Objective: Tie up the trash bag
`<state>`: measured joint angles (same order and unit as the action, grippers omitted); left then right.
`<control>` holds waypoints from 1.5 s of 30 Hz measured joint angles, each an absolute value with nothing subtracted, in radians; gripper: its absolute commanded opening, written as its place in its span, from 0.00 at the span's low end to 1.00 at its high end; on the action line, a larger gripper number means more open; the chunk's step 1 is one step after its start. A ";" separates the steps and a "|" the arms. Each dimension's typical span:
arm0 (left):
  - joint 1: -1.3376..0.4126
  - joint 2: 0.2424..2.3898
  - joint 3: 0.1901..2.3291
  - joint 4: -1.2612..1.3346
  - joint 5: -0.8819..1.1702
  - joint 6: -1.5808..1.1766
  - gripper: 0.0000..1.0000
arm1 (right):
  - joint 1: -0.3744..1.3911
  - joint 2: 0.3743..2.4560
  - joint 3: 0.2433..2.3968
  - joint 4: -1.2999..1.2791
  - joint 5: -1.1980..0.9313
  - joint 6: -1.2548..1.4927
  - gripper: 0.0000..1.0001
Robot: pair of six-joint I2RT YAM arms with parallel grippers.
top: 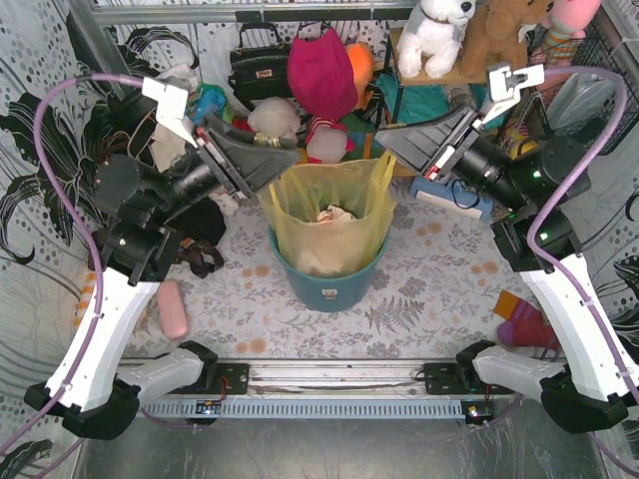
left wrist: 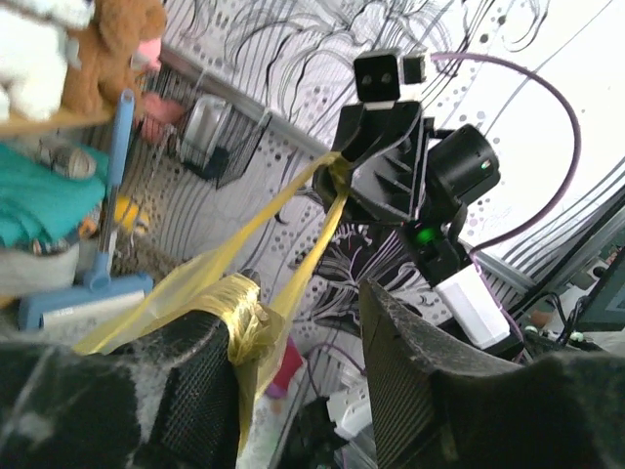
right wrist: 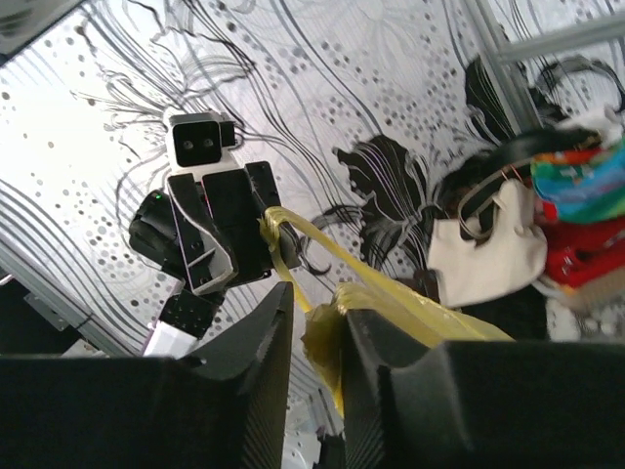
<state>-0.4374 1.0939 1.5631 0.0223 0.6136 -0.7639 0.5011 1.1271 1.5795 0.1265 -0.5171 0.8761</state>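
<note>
stretching the rim is where things stand: the trash bag point(top: 329, 215) sits down inside the teal bin point(top: 329, 287), which stands mid-surface point(top: 439, 269), and the bag's top edge rises above the bin's rim and is drawn out to both sides.

above and left of the bin, the left hand point(top: 285, 160) meets the bag's upper left corner. in its own wrist view its jaws stand well apart, and a twisted wad of yellow plastic lies against one finger only, not pinched between the two. above and right of the bin, the right hand point(top: 384, 140) has the opposite corner. its wrist view shows the jaws narrow, clamped on a bunched wad of the bag. taut strands of plastic run from one hand to the other across the space over the bin.

as for progress, i judge it early to middling. the two corners are gathered into ropes, which is the groundwork for a knot. but the mouth gapes open over the bin, with paper waste point(top: 329, 213) plain to see inside, and no crossing or knot joins the two ropes. bringing them together over the bin, crossing them and pulling tight is all left. the left side's loose hold looks like the weak spot.
</note>
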 measured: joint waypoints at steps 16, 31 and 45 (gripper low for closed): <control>-0.437 0.947 1.311 -0.129 0.561 -0.702 0.66 | 0.501 1.084 1.447 -0.030 -0.478 0.796 0.36; -0.437 0.959 1.397 -0.192 0.452 -0.597 0.23 | 0.501 1.112 1.455 0.020 -0.479 0.796 0.11; -0.437 1.069 1.637 -0.226 0.419 -0.556 0.00 | 0.501 1.193 1.752 -0.031 -0.462 0.724 0.00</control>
<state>-0.4366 1.0691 1.6371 -0.2256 0.4191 -0.5564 0.5011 1.1927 1.7519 -0.0315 -0.4618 0.7238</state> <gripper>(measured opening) 0.009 0.003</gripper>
